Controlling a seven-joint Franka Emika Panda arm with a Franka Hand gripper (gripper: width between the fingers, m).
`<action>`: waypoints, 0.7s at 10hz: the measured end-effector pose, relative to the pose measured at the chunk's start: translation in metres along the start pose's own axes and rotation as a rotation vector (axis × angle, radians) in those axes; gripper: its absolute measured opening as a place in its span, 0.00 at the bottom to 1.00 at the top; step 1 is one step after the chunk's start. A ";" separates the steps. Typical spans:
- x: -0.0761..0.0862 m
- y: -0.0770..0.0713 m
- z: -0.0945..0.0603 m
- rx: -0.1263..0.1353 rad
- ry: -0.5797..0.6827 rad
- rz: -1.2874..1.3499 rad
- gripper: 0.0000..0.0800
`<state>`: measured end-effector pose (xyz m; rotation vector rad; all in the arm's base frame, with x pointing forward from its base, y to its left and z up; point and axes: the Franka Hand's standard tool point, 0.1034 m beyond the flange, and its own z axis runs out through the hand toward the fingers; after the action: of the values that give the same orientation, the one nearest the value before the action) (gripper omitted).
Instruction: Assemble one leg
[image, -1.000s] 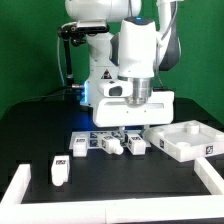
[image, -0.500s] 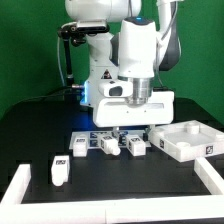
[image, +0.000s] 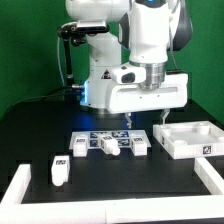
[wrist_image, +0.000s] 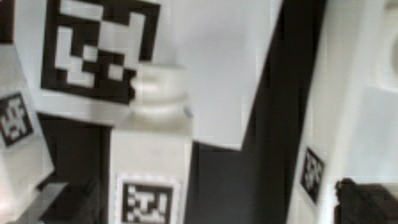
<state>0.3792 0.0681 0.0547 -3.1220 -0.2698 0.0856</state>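
Three short white legs with marker tags lie side by side at mid-table: one on the exterior view's left (image: 79, 146), one in the middle (image: 108, 146), one on the right (image: 136, 145). Another leg (image: 58, 171) stands apart further left. My gripper (image: 131, 119) hangs above the row, clear of the legs, open and empty. In the wrist view my gripper (wrist_image: 210, 196) has its dark fingertips (wrist_image: 50, 198) far apart at the picture's corners. A white leg (wrist_image: 153, 150) with a tag and a rounded end lies below them.
A white square tabletop piece (image: 186, 140) with raised rims lies at the exterior view's right and shows in the wrist view (wrist_image: 349, 100). The marker board (image: 100, 133) lies behind the legs. White border rails run at the front left (image: 16, 186) and front right (image: 211, 174).
My gripper has risen from just over the row of legs and shifted toward the exterior view's right. It holds nothing. The legs lie about where they were.
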 end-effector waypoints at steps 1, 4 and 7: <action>0.005 0.000 0.000 -0.001 0.004 0.002 0.81; 0.017 -0.031 0.013 -0.008 0.002 0.051 0.81; 0.013 -0.043 0.032 -0.024 0.000 0.031 0.81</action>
<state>0.3825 0.1123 0.0222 -3.1503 -0.2235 0.0832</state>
